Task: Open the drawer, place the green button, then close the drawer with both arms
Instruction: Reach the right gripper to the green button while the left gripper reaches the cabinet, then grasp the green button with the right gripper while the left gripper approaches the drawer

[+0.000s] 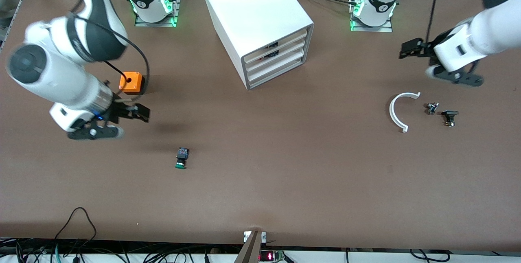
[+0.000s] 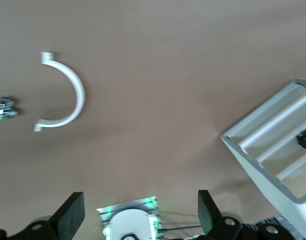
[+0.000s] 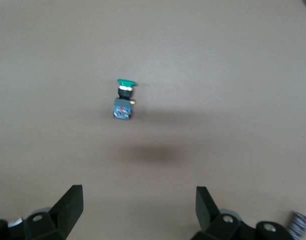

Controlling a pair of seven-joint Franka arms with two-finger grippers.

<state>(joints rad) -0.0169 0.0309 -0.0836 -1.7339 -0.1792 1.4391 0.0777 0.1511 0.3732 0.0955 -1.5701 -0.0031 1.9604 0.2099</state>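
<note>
The white cabinet (image 1: 256,14) stands at the middle of the table near the robots' bases; its three stacked drawers (image 1: 276,64) all look pushed in. It also shows in the left wrist view (image 2: 272,150). The button (image 1: 182,158) with its green cap lies on its side on the bare table, nearer the front camera than the cabinet and toward the right arm's end. My right gripper (image 1: 94,132) is open and empty, up over the table beside the button (image 3: 125,100); it also shows in its own wrist view (image 3: 139,207). My left gripper (image 1: 456,77) (image 2: 141,215) is open and empty over the left arm's end.
An orange cube (image 1: 131,82) with a round hole sits close to the right gripper. A white C-shaped part (image 1: 401,110) (image 2: 65,92) and two small dark parts (image 1: 432,108) (image 1: 449,117) lie under the left gripper's area.
</note>
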